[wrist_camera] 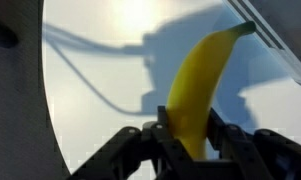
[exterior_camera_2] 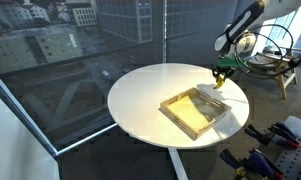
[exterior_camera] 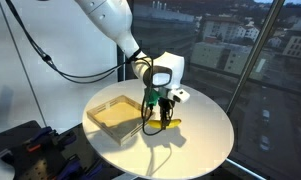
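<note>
Downward-pointing hand (wrist_camera: 190, 128), fingers (wrist_camera: 233, 142) closed on the banana

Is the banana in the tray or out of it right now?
Out. The gripper is shut on the banana beside the tray, over the bare white table. The tray looks empty.

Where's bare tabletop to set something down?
Widest bare patch: between the wooden tray and the table rim on the window side. Crowded: right beside the tray, where the pincer is shut on the banana well above the tabletop.
</note>
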`<state>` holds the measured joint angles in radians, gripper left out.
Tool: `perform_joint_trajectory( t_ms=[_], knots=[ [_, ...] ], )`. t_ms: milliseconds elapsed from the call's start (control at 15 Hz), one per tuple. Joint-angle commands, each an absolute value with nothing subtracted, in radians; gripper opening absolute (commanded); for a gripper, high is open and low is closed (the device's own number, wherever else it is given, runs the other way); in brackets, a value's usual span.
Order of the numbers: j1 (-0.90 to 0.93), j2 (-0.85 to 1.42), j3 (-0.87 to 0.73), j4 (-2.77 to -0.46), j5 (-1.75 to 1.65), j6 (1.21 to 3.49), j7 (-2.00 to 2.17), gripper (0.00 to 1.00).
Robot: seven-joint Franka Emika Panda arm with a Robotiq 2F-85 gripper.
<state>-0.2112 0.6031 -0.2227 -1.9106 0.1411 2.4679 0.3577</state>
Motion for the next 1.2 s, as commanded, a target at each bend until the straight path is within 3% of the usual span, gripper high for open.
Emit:
perform_joint_trajectory(
  t_ms=[0,1133],
  knots=[
    [-0.224,0.633,-0.224,-1.864,0.161,2.43,0.354,0.16],
    [-0.229,0.689,-0.233,-1.848,0.159,2.434,0.35,0.16]
  ],
)
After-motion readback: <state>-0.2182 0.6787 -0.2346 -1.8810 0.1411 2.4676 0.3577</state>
